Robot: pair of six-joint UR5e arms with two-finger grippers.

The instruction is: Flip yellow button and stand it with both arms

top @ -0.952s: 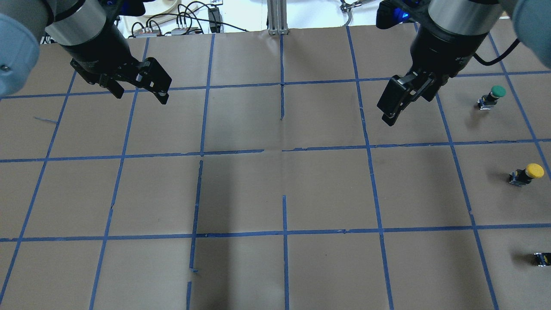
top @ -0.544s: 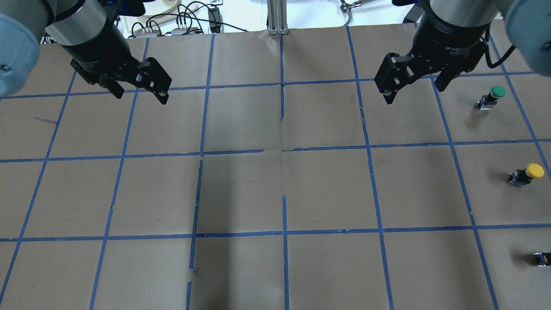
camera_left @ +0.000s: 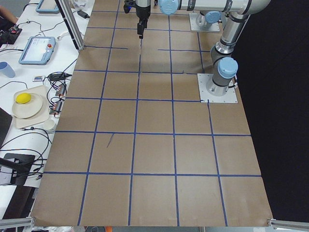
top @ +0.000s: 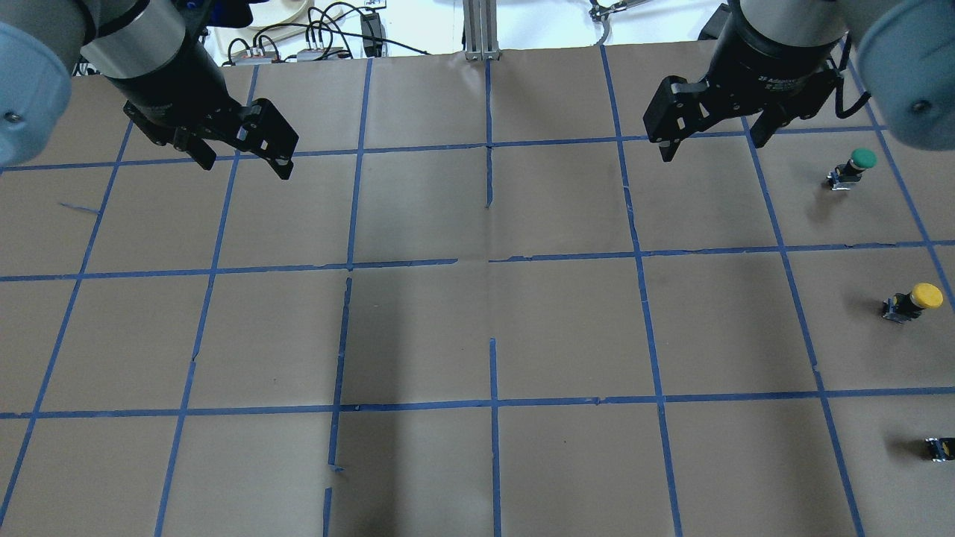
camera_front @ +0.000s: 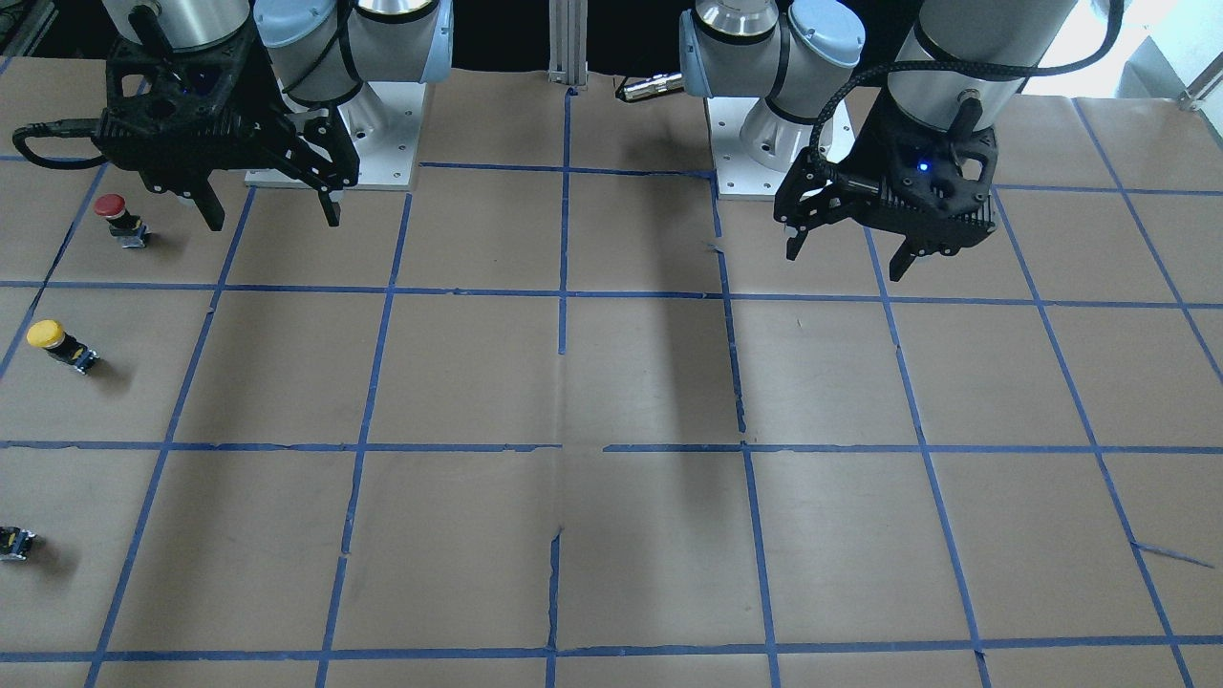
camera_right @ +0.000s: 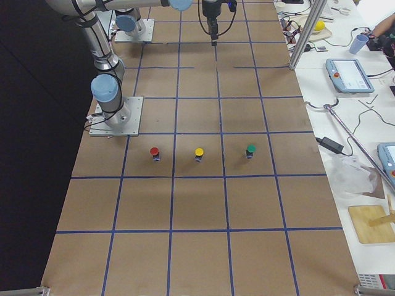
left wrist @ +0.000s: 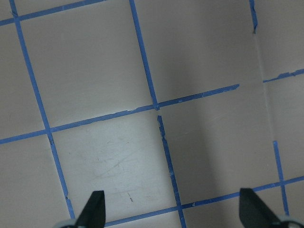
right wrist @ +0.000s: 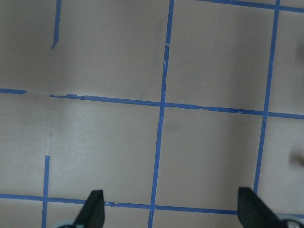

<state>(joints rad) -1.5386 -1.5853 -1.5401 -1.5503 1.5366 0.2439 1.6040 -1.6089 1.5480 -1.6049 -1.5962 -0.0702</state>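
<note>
The yellow button [top: 915, 300] stands cap up near the desk's [top: 567, 328] right edge, between the green button [top: 855, 165] and the red button [camera_front: 117, 216]. The right gripper [top: 712, 147] and the left gripper [top: 242, 165] hang above the desk, fingers spread wide, holding nothing. Beyond the far edge, a plate [camera_left: 30, 111] carries a yellow round thing [camera_left: 23, 98].

Yellow button [top: 914, 301] upright, cap up, far right; left hand [top: 242, 165], right hand [top: 710, 149] spread, aloft.
</note>
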